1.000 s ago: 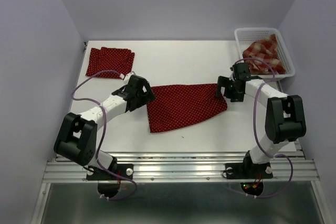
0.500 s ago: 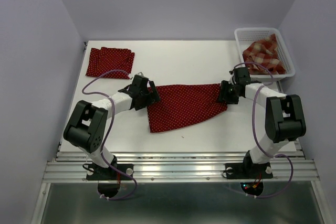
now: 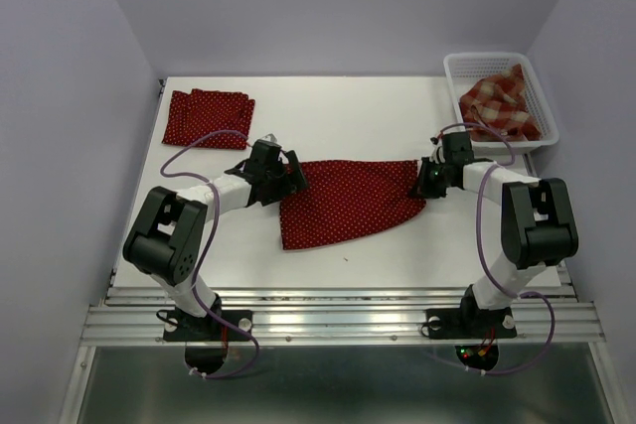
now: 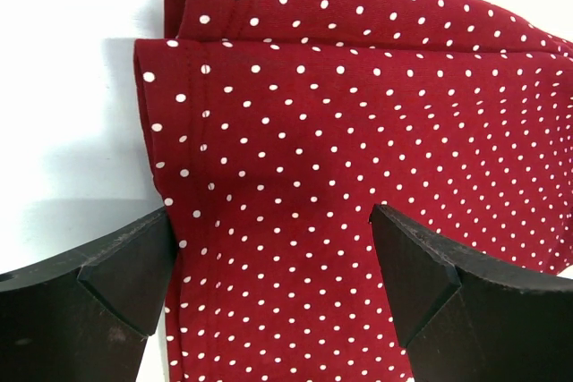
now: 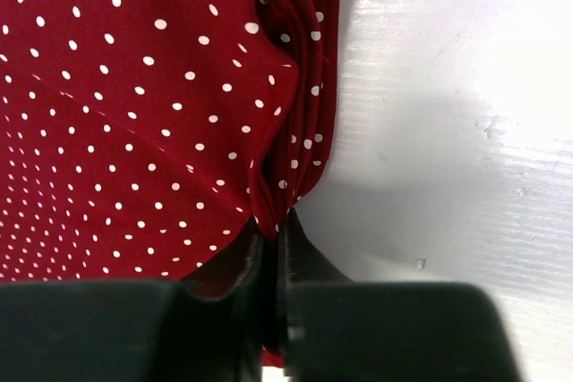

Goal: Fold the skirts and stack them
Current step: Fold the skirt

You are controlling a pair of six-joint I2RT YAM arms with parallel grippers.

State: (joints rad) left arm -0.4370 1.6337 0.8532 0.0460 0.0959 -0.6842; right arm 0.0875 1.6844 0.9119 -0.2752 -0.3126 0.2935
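Top external view of a white tabletop (image 3: 348, 106), with two black-and-white arms reaching in from 6 o'clock. At the centre lies the spread polka-dot skirt (image 3: 348, 201), a soft, dark red cloth speckled with tiny white dots. It is roughly four-sided and lies flat.

The left gripper (image 3: 291, 178) sits at this skirt's 9 o'clock edge. In the left wrist view its two black, wedge-shaped fingers (image 4: 98, 301) stand wide apart, one over bare table and one over cloth. Beyond them is a stitched hem and a second layer of the same fabric. Whether the fingers touch the cloth cannot be told.

The right gripper (image 3: 425, 181) is at the skirt's 3 o'clock corner, and the arm hides part of that corner from above. In the right wrist view its fingers are pressed together on a bunched, wrinkled fold of the skirt's edge.

At 10 o'clock on the table a second polka-dot skirt (image 3: 207, 116) lies folded into a neat rectangle. At 2 o'clock a white plastic mesh basket (image 3: 485, 56) holds a crumpled plaid skirt (image 3: 497, 101) in red and cream checks, partly hidden by the basket wall. Both wrist views cut the cloth off at their edges.
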